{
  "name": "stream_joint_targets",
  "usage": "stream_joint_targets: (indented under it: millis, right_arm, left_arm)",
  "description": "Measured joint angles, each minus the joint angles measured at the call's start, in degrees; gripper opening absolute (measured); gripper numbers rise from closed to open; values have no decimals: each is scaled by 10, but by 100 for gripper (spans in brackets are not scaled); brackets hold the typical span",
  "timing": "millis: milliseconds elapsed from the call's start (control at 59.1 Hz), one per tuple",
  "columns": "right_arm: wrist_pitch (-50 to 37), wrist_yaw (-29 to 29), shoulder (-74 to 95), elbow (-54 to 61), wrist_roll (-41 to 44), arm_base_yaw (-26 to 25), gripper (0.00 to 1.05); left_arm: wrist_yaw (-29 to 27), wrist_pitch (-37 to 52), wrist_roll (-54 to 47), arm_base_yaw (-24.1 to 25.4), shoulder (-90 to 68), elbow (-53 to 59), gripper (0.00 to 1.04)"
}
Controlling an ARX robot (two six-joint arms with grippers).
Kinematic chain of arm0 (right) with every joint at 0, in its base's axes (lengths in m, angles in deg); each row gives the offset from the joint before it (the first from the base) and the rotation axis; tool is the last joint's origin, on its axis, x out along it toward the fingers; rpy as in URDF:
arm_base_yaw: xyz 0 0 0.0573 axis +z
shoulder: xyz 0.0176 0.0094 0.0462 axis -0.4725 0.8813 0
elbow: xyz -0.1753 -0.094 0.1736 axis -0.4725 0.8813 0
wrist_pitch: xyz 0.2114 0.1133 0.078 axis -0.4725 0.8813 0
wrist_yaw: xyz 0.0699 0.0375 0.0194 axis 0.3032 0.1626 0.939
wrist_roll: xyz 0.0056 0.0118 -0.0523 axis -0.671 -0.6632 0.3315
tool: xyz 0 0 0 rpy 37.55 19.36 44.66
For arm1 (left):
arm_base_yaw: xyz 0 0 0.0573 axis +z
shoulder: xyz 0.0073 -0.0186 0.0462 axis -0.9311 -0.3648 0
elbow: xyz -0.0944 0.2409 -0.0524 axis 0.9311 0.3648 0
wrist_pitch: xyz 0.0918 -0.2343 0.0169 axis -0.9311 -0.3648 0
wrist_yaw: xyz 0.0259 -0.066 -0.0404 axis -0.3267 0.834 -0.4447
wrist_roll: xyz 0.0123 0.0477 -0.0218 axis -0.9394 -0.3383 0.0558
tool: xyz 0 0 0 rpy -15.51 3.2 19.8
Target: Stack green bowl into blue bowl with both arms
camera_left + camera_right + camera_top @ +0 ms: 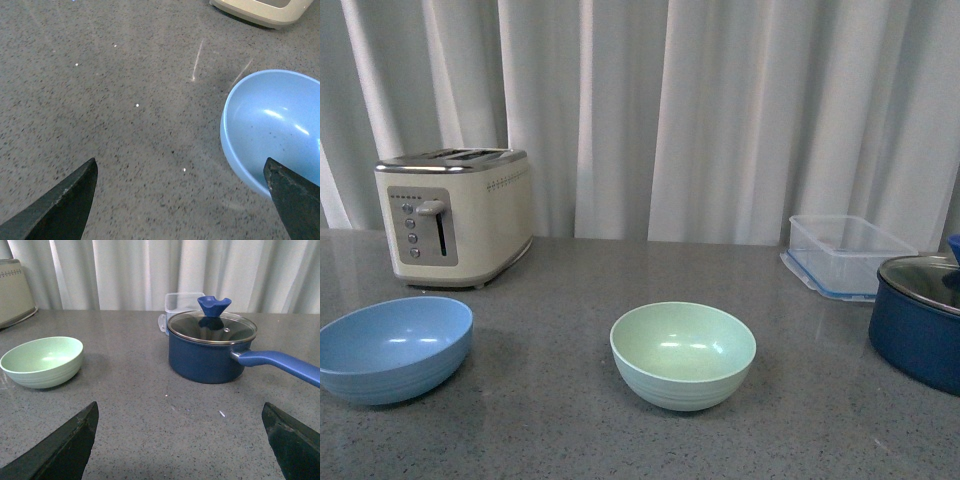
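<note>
A: So, where does each arm stand relative to its bowl?

B: The left gripper (180,162) hangs low over the counter (125,100) with its jaws spread wide and nothing in them. The blue bowl (272,130) is just beside it. One finger shows against the bowl's near wall, but most of the gap is over bare stone.

A: And the right?

B: The right gripper (180,405) is also wide open and empty. The green bowl (42,361) lies ahead of it and off toward the other arm, well apart. The navy pot (210,352) with its glass lid is more directly ahead.

A: Why hold both jaws so wide?

B: Probably because a bowl's wall has to be pinched at the rim, and a wide gap leaves room to come down over the lip.

A: Are the bowls well placed for stacking?

B: Both sit upright with mouths up and are of like size, so I'd expect one to nest cleanly. They are well apart, though, so the green one must be carried across. The left arm seems placed to steady or present the blue one. I'd say nothing has been grasped yet.
</note>
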Motion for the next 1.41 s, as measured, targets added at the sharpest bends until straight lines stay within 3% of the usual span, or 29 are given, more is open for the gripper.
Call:
stream_joint_targets:
  millis: [406,1151,1405]
  right_arm:
    - [0,0,0,0,0,0,95]
    - [0,0,0,0,0,0,95]
    - [0,0,0,0,0,0,95]
  left_arm:
    - [-6,7,-2,-12,-131,-111,98]
    - [-4,3,10,-31,-225,-149,98]
    - [-8,-2,13,-40,-231,-152,56]
